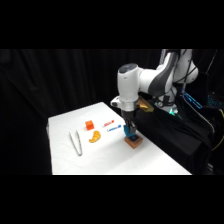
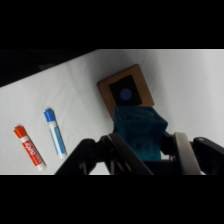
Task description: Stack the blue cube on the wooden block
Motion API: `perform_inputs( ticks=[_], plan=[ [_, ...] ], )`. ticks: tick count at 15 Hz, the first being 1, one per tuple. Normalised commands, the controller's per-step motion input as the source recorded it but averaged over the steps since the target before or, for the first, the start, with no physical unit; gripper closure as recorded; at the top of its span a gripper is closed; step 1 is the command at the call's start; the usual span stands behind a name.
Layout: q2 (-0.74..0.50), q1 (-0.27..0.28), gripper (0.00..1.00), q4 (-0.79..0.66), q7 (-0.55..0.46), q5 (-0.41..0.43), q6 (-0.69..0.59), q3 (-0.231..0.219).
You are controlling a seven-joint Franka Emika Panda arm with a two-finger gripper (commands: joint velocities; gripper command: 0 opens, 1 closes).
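Observation:
In the wrist view the teal-blue cube [image 2: 139, 131] sits between my fingers, with my gripper [image 2: 145, 150] shut on it. Just beyond it lies the wooden block [image 2: 126, 90], a flat orange-brown square with a dark square mark on top. The cube hangs over the block's near edge, and I cannot tell whether the two touch. From the side, my gripper [image 1: 130, 131] comes down from above with the blue cube [image 1: 130, 133] directly above the wooden block [image 1: 133, 142], near the table's right edge.
An orange-red cube [image 1: 89, 125] and an orange crescent piece [image 1: 94, 136] lie mid-table. Metal tongs [image 1: 76, 142] rest at the left. A red marker [image 2: 29, 146] and a blue marker [image 2: 55, 131] lie side by side on the white table [image 1: 110, 160].

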Motion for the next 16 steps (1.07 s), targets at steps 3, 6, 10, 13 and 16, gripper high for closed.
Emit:
perform_inputs(
  ticks=[3,6,10,13,16],
  plan=[
    [-0.26,-0.092,0.73,-0.33,-0.11,-0.027,0.28,0.101],
    [-0.19,-0.087,0.73,-0.28,-0.17,0.04,0.26,0.101],
    [-0.09,-0.092,0.73,-0.2,-0.23,0.103,0.24,0.088],
    [-0.02,-0.095,0.73,-0.14,-0.26,0.147,0.26,0.084],
    [0.03,-0.083,0.73,-0.09,-0.3,0.205,0.32,0.104]
  ],
)
